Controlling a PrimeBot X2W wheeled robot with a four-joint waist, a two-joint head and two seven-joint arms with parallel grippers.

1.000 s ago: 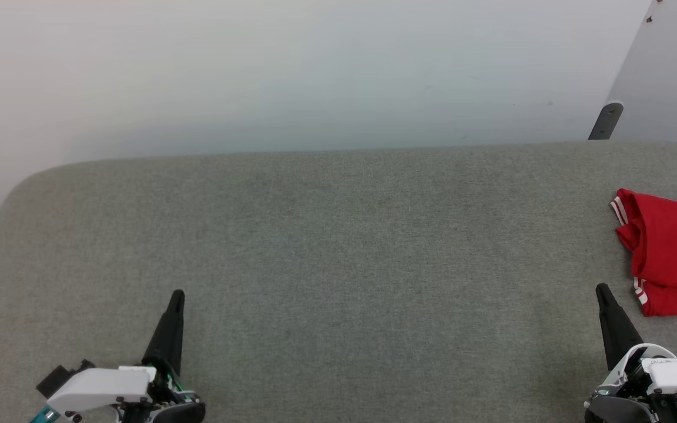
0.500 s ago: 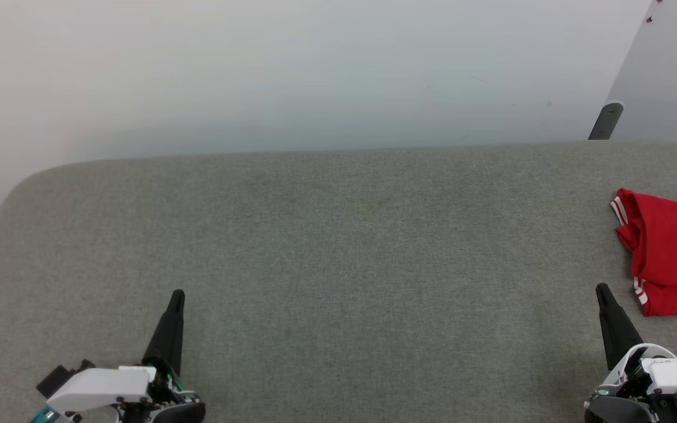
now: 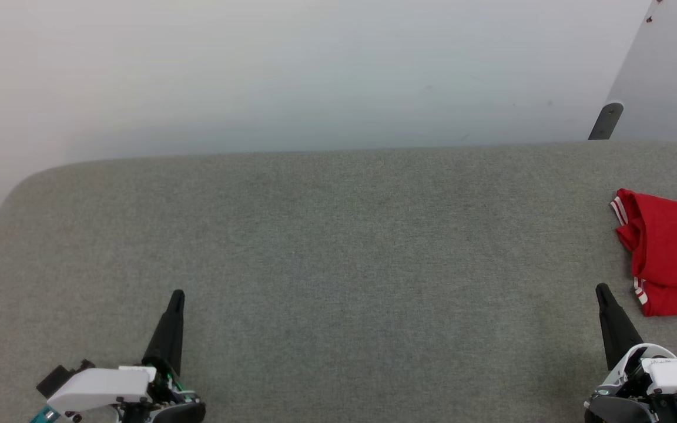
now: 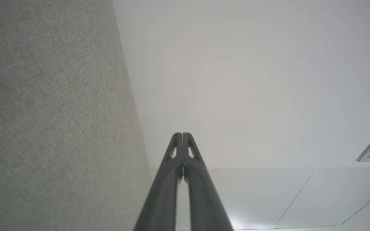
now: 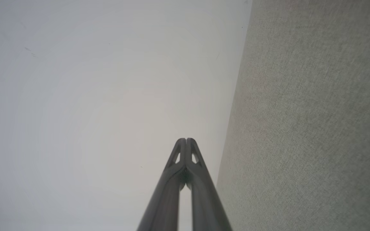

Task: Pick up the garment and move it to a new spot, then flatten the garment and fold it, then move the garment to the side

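The red shirt [image 3: 670, 252], folded with its white-striped trim showing, lies at the far right of the grey cloth-covered table [image 3: 338, 247], cut off by the head view's edge. Near its lower corner but apart from it, the right gripper [image 3: 603, 291] has its fingers pressed together, holding nothing. Well apart at the left, the left gripper [image 3: 177, 295] is likewise closed and empty.

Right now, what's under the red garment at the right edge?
The garment lies folded on the grey fabric surface. Its lower layers and anything beneath them are hidden.
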